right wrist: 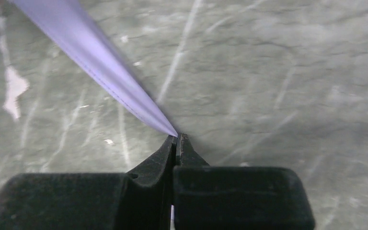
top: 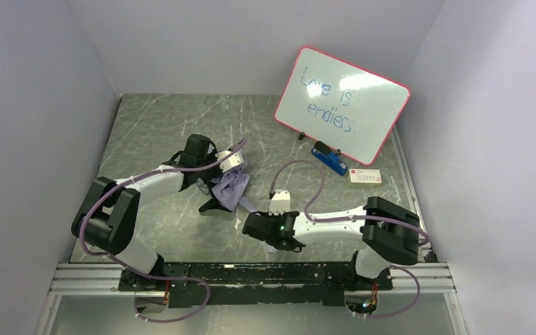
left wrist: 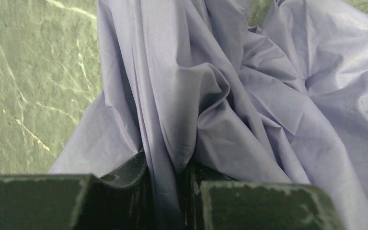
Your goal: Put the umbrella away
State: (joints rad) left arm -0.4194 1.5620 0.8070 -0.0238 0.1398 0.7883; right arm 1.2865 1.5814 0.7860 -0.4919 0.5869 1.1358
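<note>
The umbrella (top: 229,187) lies bunched on the table's middle, lavender fabric up, with a black part showing at its lower left. My left gripper (top: 218,174) is shut on a fold of the fabric; in the left wrist view the creased lavender cloth (left wrist: 230,96) fills the frame and a pleat runs down between the black fingers (left wrist: 124,191). My right gripper (top: 248,225) is shut on a thin stretched tip of the fabric (right wrist: 100,67), pulled taut to the upper left above the table. The handle and shaft are hidden.
A whiteboard (top: 342,105) with blue writing leans at the back right. A blue eraser (top: 329,160) and a small white box (top: 365,177) lie in front of it. Grey walls close in on the left, back and right.
</note>
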